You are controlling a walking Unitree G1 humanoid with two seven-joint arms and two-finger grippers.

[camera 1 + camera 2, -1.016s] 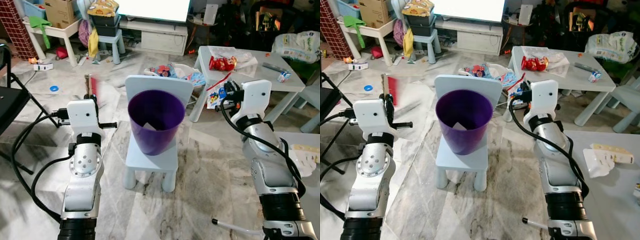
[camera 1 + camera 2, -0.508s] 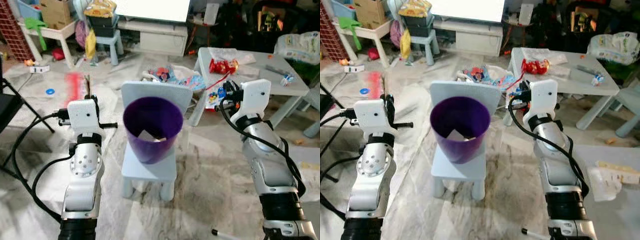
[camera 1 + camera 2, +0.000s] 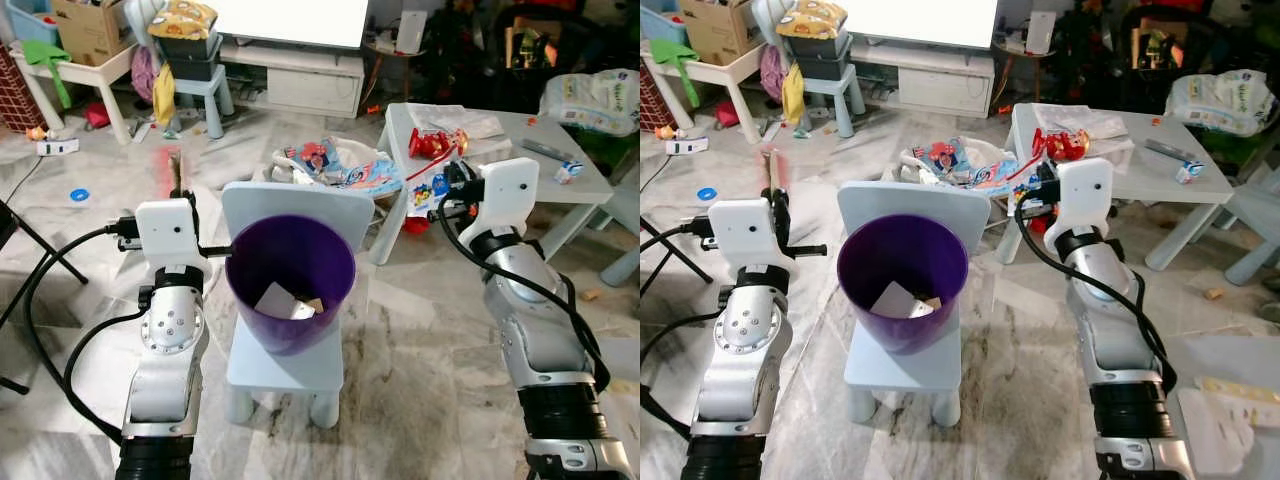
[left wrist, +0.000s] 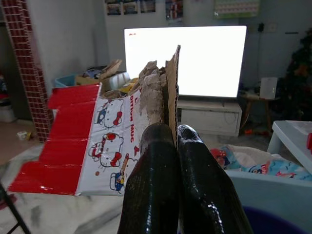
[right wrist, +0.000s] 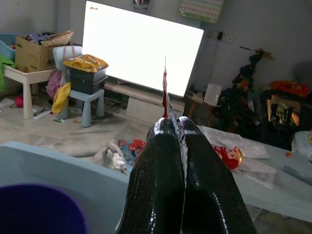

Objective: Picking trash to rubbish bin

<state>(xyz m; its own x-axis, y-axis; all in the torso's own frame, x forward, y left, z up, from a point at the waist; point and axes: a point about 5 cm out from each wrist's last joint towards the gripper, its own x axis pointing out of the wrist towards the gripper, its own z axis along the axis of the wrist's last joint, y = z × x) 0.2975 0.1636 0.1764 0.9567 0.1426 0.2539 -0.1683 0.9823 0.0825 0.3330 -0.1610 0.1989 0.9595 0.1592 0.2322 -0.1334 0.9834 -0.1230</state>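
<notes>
A purple bin [image 3: 290,290] stands on a small pale chair [image 3: 285,365] straight ahead, with white paper scraps [image 3: 272,298] lying inside. My left gripper [image 4: 175,131] is raised to the left of the bin. It is shut on a torn red and white cartoon-printed cardboard piece [image 4: 97,146], which is seen edge-on as a red strip [image 3: 168,165] in the eye views. My right gripper [image 5: 175,124] is held up to the right of the bin, shut on a thin printed wrapper [image 5: 165,92].
A low white table [image 3: 520,140] at the right carries a red snack packet [image 3: 430,145] and papers. A heap of printed cloth and toys [image 3: 340,165] lies on the floor behind the chair. A black stand leg [image 3: 25,240] is at the far left. Marble floor surrounds the chair.
The whole scene has slid in the picture and the bin now sits lower and nearer, so the camera has moved. Both grippers keep their holds.
</notes>
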